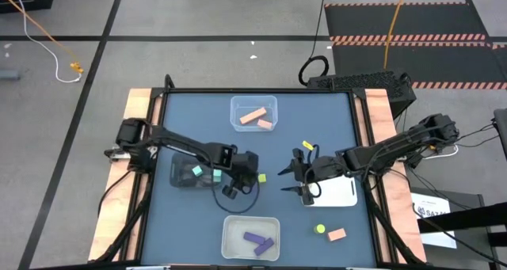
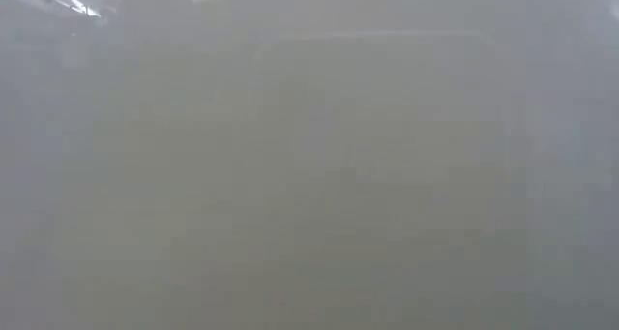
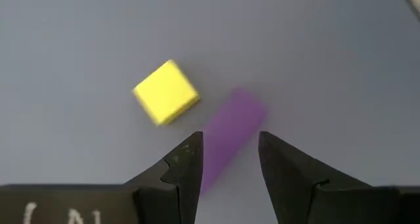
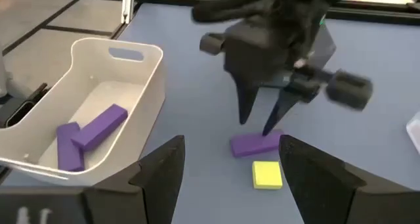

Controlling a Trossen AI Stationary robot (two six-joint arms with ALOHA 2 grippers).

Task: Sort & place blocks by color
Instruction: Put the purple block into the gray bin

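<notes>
My left gripper [image 1: 242,181] is open near the table's middle, pointing down. In the left wrist view its fingers stand on either side of a purple bar [image 3: 231,129] lying flat on the table, with a yellow cube [image 3: 166,92] beside it. The right wrist view shows the same gripper [image 4: 257,127] over the purple bar [image 4: 256,144] and the yellow cube [image 4: 267,175]. My right gripper [image 1: 287,181] hovers open and holds nothing, facing the left one. The bar is hidden in the high view. The low view shows only grey haze. My left gripper comes at the purple bar [image 3: 223,145] from above with open fingers, one on each long side, lying across it. I cannot tell whether the fingertips [image 4: 268,132] touch it. The bar lies flat on the table.
A white bin [image 1: 251,237] at the near edge holds two purple bars. A clear tray [image 1: 253,104] at the far side holds orange blocks, and a black tray [image 1: 181,175] on the left holds teal ones. A white tray [image 1: 341,195], a yellow bar [image 1: 307,146], a round green piece [image 1: 320,230] and an orange block [image 1: 337,234] are on the right.
</notes>
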